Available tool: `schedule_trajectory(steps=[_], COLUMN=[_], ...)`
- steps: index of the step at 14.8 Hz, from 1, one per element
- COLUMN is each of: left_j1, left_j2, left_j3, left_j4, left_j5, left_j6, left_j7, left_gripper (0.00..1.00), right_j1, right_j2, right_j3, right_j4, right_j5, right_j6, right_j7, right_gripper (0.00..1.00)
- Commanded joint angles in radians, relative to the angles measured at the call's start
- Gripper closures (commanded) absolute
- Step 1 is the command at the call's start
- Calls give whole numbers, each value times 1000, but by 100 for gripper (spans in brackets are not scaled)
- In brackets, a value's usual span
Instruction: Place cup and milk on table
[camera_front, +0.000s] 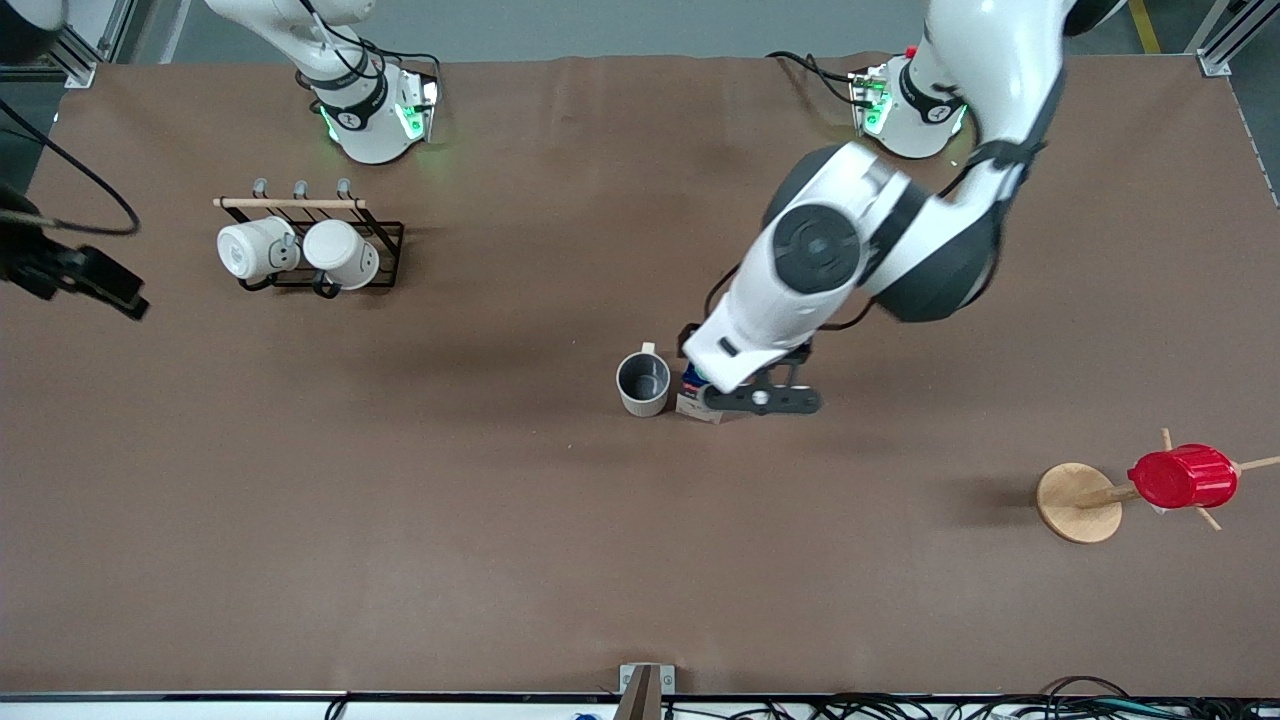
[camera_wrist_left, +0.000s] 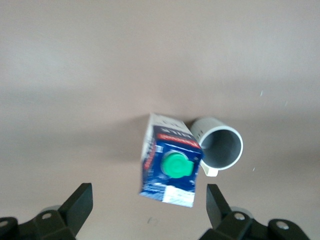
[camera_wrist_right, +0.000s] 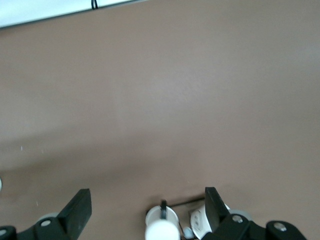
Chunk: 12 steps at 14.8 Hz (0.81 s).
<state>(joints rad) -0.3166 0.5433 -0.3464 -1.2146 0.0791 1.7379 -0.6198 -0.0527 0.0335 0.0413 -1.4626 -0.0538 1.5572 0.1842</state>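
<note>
The cup (camera_front: 643, 383), an off-white mug with a dark grey inside, stands upright on the brown table (camera_front: 400, 520) near its middle. The milk (camera_front: 697, 397), a blue and white carton with a green cap, stands right beside the cup on the side toward the left arm's end. In the left wrist view the milk (camera_wrist_left: 172, 165) and the cup (camera_wrist_left: 222, 147) sit close together. My left gripper (camera_wrist_left: 147, 200) hangs open above the milk without touching it; in the front view (camera_front: 760, 400) its hand covers part of the carton. My right gripper (camera_wrist_right: 146, 197) is open and empty, waiting high at the right arm's end (camera_front: 90, 280).
A black wire rack (camera_front: 385, 240) with two white mugs stands near the right arm's base and also shows in the right wrist view (camera_wrist_right: 162, 220). A red ribbed cup (camera_front: 1182, 477) hangs on a wooden peg stand (camera_front: 1078, 502) toward the left arm's end.
</note>
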Motion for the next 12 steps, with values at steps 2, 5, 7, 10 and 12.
schedule_trajectory(steps=[2,5,7,10,12], left_j1=[126,215,246,307,317], left_j2=[-152,-258,-316,-403,-482], left_j3=[-11,-25,-23,-22,18], left_j4=[-97,-192,-252,-340,-438], left_j5=[10,-4,-15,-60,-79], left_j6=[-17,-14,-5,12,60], left_j7=[14,119,155,247,337], left_gripper=[0,0,0,0,0], right_j1=[8,11,11,10,2], right_j2=[-32,-32,-32,-32,-32], right_j3=[-20,-17,-17,-17,-12], right_j4=[-39,-39,-39,-41,-42], right_j5=[22,23,23,23,23], right_j6=[-2,-15,-48,-51,-58], right_j7=[-55,-58,-84,-88,-89], right_gripper=[0,0,0,0,0])
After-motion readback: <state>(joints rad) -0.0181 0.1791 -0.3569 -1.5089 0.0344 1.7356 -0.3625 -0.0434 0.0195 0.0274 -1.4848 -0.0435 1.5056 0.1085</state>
